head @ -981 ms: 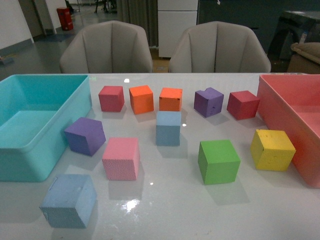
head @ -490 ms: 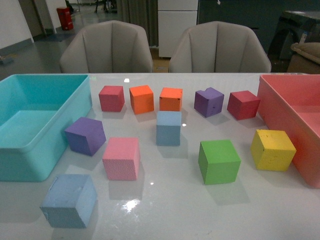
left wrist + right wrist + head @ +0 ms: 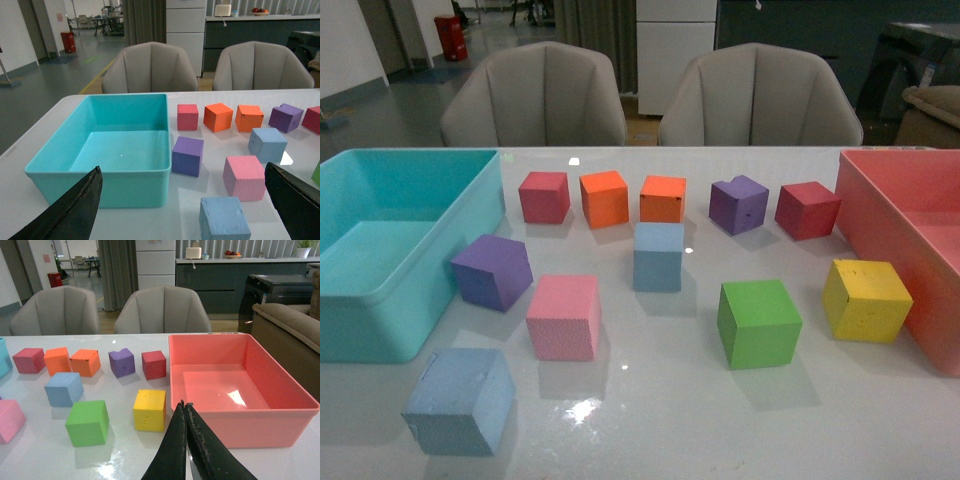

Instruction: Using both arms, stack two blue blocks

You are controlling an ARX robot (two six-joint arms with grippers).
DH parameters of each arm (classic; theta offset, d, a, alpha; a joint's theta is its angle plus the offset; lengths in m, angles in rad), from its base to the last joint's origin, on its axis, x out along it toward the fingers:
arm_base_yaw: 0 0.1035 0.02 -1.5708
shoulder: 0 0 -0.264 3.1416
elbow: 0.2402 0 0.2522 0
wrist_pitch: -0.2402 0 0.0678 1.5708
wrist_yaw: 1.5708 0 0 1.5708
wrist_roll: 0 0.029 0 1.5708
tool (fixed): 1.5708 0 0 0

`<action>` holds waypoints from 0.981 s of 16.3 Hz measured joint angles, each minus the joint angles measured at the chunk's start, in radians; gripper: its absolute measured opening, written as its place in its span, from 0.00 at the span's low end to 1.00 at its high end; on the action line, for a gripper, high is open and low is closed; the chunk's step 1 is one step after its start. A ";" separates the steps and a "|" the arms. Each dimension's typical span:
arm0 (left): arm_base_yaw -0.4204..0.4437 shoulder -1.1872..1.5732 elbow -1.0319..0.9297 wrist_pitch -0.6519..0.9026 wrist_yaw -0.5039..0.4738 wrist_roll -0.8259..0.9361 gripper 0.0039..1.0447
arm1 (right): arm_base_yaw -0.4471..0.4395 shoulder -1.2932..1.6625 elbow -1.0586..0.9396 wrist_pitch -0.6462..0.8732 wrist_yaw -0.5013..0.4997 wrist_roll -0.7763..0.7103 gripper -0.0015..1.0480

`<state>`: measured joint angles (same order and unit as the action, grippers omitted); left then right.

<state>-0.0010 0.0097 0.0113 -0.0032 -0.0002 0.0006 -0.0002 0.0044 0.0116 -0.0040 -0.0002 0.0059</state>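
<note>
Glossy desk (image 3: 670,430), scattered cubes (image 3: 758,322). Spread left hand (image 3: 182,169), nearer blue block (image 3: 224,220) just ahead between its fingers (image 3: 75,210), farther blue block (image 3: 267,144) beyond; right hand (image 3: 184,405) pressed together, empty. Probably light, yielding foam: grip opposite flat faces.

A pale sky-blue foam cube (image 3: 459,400) lies near left, a second pale sky-blue foam cube (image 3: 657,256) mid-scene, both unpatterned. The glossy white bench (image 3: 670,425) carries a turquoise plastic bin (image 3: 370,320) left and a coral-pink plastic bin (image 3: 875,220) right.
</note>
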 joint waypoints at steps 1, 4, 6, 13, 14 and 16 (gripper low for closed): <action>0.000 0.000 0.000 0.000 0.000 0.000 0.94 | 0.000 0.000 0.000 0.000 0.000 0.000 0.02; 0.000 0.000 0.000 0.000 0.000 0.000 0.94 | 0.000 0.000 0.000 0.000 0.000 -0.001 0.25; 0.000 0.000 0.000 0.000 0.000 0.000 0.94 | 0.000 0.000 0.000 0.000 0.000 0.000 0.50; -0.039 0.026 0.029 -0.110 -0.091 -0.014 0.94 | 0.000 0.000 0.000 0.000 0.000 0.000 0.94; -0.114 0.108 0.072 -0.168 -0.212 -0.025 0.94 | 0.000 0.000 0.000 0.000 0.000 0.000 0.94; -0.164 0.135 0.109 -0.122 -0.283 -0.028 0.94 | 0.000 0.000 0.000 0.000 0.000 0.000 0.94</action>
<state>-0.1650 0.1444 0.1207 -0.1249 -0.2829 -0.0273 -0.0002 0.0044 0.0116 -0.0040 0.0002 0.0055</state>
